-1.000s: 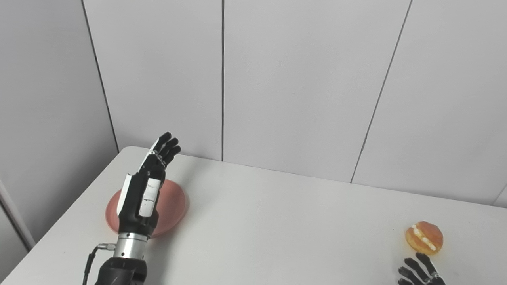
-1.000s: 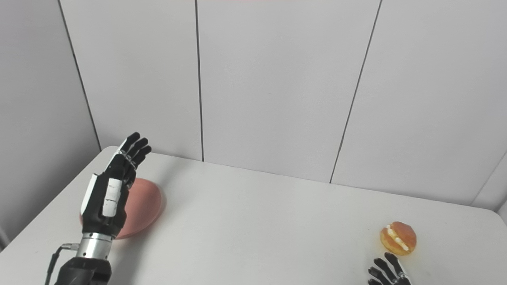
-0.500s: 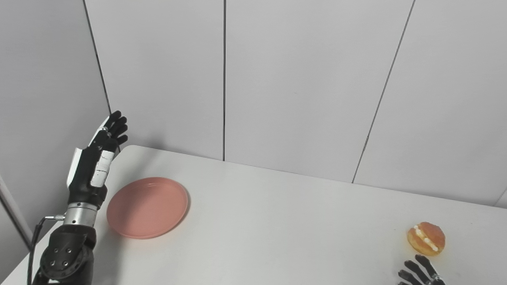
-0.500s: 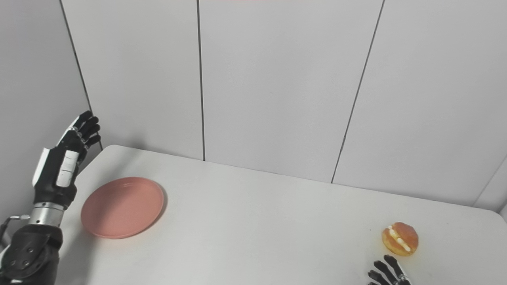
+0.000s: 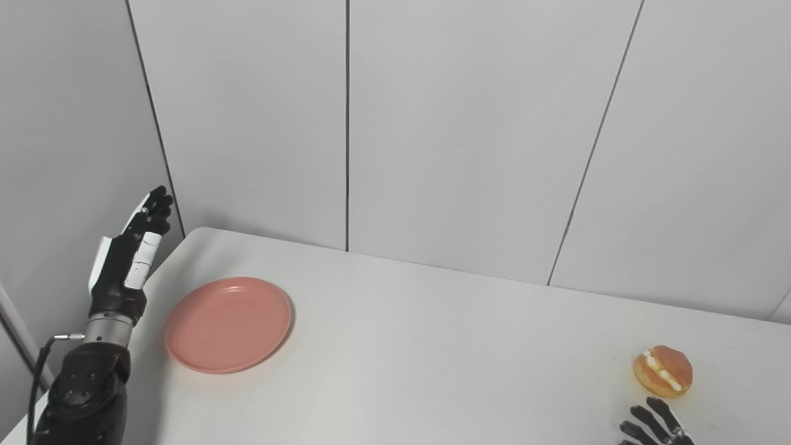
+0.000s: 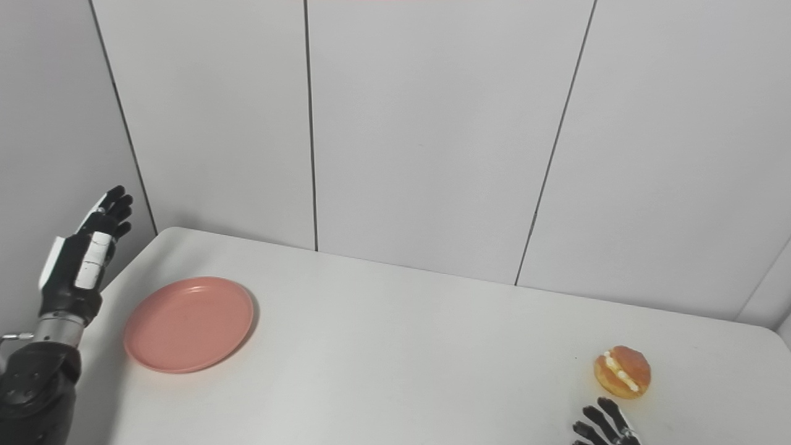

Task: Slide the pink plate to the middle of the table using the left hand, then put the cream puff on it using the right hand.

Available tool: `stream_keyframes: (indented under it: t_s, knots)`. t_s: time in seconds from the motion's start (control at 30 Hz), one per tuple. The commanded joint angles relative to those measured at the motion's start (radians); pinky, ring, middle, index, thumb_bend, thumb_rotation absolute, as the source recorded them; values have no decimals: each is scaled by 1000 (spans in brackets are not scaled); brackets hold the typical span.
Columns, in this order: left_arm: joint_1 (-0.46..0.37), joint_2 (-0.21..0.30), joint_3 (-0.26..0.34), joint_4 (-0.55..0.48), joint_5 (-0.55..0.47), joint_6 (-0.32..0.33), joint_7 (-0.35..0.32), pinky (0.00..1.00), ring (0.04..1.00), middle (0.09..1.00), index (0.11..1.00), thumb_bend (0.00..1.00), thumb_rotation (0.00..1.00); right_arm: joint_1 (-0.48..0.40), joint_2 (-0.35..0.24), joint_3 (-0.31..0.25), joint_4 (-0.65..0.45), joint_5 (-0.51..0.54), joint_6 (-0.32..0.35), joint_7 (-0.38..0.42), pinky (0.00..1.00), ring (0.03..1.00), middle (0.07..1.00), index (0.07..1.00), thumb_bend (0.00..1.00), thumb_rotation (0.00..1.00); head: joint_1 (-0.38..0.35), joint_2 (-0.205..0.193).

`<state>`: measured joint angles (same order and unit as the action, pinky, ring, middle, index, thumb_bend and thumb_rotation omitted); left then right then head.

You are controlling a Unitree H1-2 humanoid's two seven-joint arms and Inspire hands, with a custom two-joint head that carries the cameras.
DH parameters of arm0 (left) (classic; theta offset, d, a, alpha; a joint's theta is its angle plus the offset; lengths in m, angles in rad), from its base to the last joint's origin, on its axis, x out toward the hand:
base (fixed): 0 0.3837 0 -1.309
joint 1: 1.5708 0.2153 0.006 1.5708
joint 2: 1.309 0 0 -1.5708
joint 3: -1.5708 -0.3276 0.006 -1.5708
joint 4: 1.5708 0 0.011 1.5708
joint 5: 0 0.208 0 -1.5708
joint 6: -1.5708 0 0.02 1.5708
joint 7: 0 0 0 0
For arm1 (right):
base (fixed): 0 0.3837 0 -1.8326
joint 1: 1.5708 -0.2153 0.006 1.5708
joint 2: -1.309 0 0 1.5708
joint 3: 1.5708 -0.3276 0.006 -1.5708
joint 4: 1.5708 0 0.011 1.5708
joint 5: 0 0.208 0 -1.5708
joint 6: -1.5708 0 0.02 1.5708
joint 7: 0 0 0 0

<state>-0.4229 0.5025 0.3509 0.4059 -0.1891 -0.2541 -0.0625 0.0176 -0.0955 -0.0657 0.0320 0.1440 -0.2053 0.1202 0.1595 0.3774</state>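
Observation:
The pink plate (image 5: 228, 324) lies flat on the white table (image 5: 432, 358) near its far left corner. My left hand (image 5: 130, 256) is raised edge-on just left of the plate, above the table's left edge, fingers straight and together, holding nothing and apart from the plate. The cream puff (image 5: 663, 371), golden with a white cream seam, sits near the right front of the table. Only the spread fingertips of my right hand (image 5: 654, 425) show at the bottom edge, just below the puff and not touching it.
Grey wall panels (image 5: 432, 123) stand close behind the table and along its left side, near my left hand. A cable (image 5: 37, 371) runs off the left forearm.
My left hand has swung from above the plate out to its left, past the table's edge, uncovering the plate. The plate, the puff and the right hand have stayed put.

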Motion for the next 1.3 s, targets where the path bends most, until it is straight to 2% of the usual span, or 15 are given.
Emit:
stream_keyframes:
  t_s: [0.0, 0.1, 0.13, 0.33, 0.43, 0.57, 0.7, 0.83, 0.93, 1.07, 1.27]
  knots:
    - [-54, 38, 8, 23, -12, -71, -15, 977, 972, 955, 914, 943, 902, 76, 22, 12, 66, 7, 28, 1, 755, 799, 855, 886, 767, 1000, 0, 1]
    - [-61, 44, 11, 91, -22, -100, -22, 983, 969, 953, 917, 931, 901, 75, 22, 10, 66, 14, 31, 3, 757, 800, 856, 886, 768, 1000, -1, 2]
    - [-65, 47, 12, 124, -19, -116, -20, 922, 947, 939, 911, 949, 899, 76, 21, 11, 66, 13, 30, 4, 757, 800, 858, 887, 770, 1000, -1, 4]
    - [-101, 69, 14, 350, -23, -200, -37, 850, 910, 912, 890, 998, 862, 83, 18, 13, 54, 7, 36, 3, 753, 796, 855, 885, 776, 1000, -6, 13]
    - [-121, 73, 19, 437, -47, -213, -73, 853, 896, 904, 878, 1000, 843, 85, 18, 14, 51, 5, 40, 1, 751, 794, 854, 885, 780, 1000, -10, 14]
    - [-146, 78, 22, 550, -52, -216, -106, 773, 845, 864, 841, 1000, 789, 87, 20, 15, 48, -1, 41, -2, 747, 790, 854, 888, 770, 1000, -13, 14]
    - [-183, 85, 42, 679, -74, -216, -155, 821, 872, 868, 856, 1000, 750, 91, 24, 16, 43, -8, 43, -6, 738, 785, 847, 880, 777, 1000, -18, 19]
    - [-215, 97, 42, 773, -56, -216, -144, 839, 879, 871, 877, 1000, 752, 92, 25, 17, 41, -10, 42, -6, 743, 788, 850, 882, 777, 1000, -19, 19]
    - [-225, 102, 33, 812, -36, -215, -133, 827, 870, 861, 866, 1000, 763, 93, 26, 18, 38, -11, 44, -6, 742, 787, 848, 881, 776, 1000, -23, 22]
    - [-220, 91, 16, 817, -10, -216, -118, 780, 831, 849, 840, 1000, 822, 92, 24, 21, 39, -12, 45, -4, 743, 783, 843, 881, 788, 1000, -27, 21]
    - [-218, 63, 8, 816, -19, -216, -155, 787, 858, 870, 872, 1000, 800, 93, 27, 22, 33, -16, 49, -7, 737, 780, 845, 881, 796, 1000, -31, 24]
